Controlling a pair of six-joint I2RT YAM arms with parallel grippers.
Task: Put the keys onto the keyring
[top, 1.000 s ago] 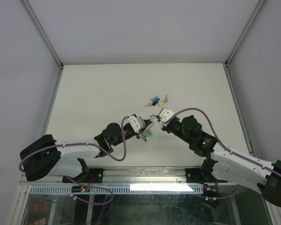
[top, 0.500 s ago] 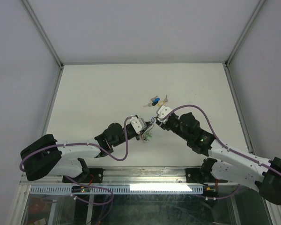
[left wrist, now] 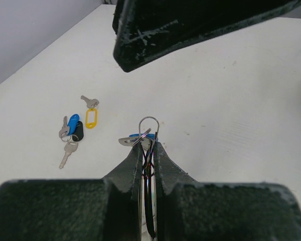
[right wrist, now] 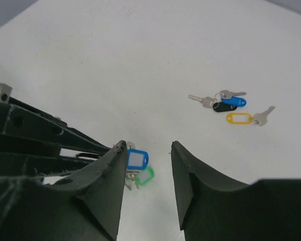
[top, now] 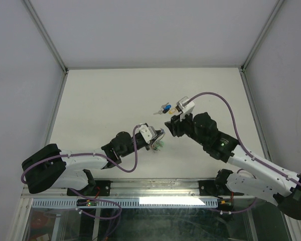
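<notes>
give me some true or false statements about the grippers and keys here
1. The left gripper is shut on the keyring. True.
2. The right gripper grips a key. False: it is open and holds nothing.
3. A yellow-tagged key lies on the table. True.
4. Every key hangs on the keyring. False: several loose keys lie on the table, apart from it.
</notes>
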